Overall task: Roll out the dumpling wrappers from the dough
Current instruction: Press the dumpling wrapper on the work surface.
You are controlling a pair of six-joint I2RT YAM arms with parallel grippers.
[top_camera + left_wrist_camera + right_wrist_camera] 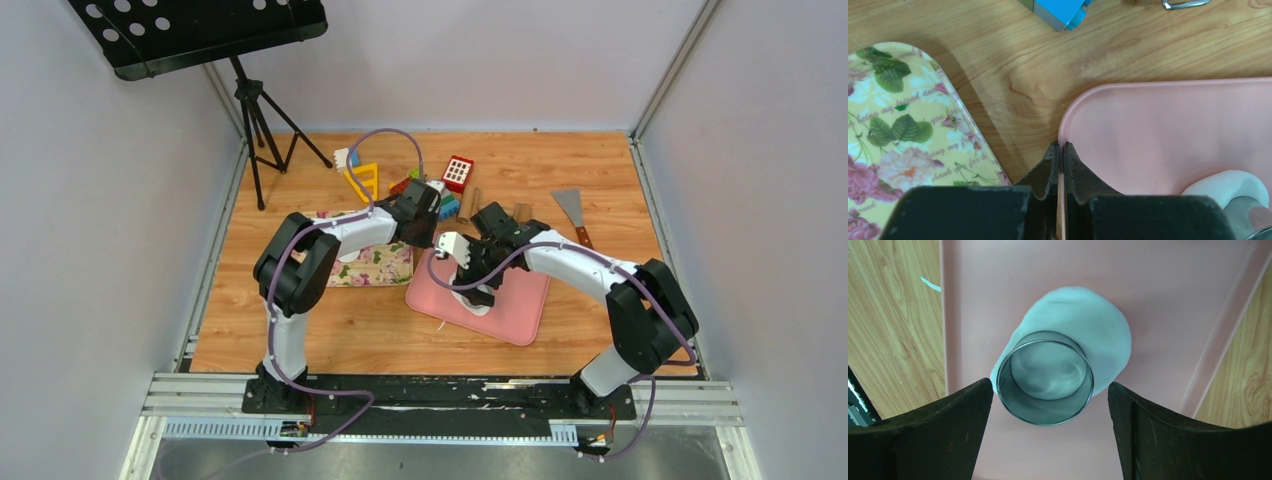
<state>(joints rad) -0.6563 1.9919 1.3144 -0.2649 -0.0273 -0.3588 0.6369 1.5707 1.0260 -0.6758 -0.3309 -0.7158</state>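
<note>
Starting at the left of the overhead view, a floral tray point(385, 268) lies partly under the left arm. One finished dumpling wrapper can be made out on the part that shows, though the arm hides some of it. Just right of the tray, the left gripper point(1058, 155) sits at the upper left corner of the pink mat point(1173, 130). Its jaws are pressed together with the mat's rim pinched between them, apparently to hold the mat steady.

Further right, at the middle of the mat, the dough point(1098, 325) lies as one flattened, rounded sheet. A metal ring point(1045, 417) stands upright on the sheet's lower left part, in the right wrist view. The right gripper point(1049, 386) hangs above with its fingers spread wide, one on each side of the ring and clear of it, holding nothing.

By my reading the flattening is done and a further cut is under way. Whether the ring has gone fully through cannot be told. At least one disc has been lifted free, but the other wrappers remain to be cut and moved off the mat.
</note>
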